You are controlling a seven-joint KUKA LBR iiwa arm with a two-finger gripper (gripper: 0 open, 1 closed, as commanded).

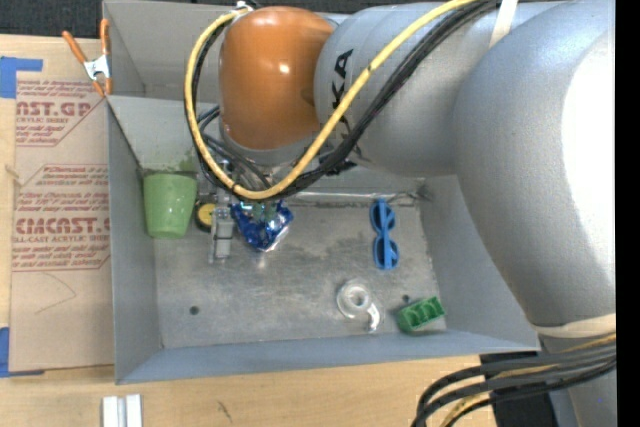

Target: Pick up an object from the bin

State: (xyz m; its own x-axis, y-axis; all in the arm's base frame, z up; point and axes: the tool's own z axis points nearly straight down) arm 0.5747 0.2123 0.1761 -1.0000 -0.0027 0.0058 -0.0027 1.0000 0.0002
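Note:
My gripper [221, 237] reaches down from under the orange wrist cover into the left middle of the bin. A crumpled blue shiny thing [262, 225] lies right beside it, on its right, partly hidden by the wrist. A small yellow and black thing [205, 213] sits just to its left. A light green cup [168, 204] lies on its side further left, against the bin's left wall.
A blue pair of toy glasses [383, 233] lies right of centre. A clear ring-shaped thing [356, 301] and a green ridged block [420, 314] lie near the front wall. The large arm covers the bin's back right.

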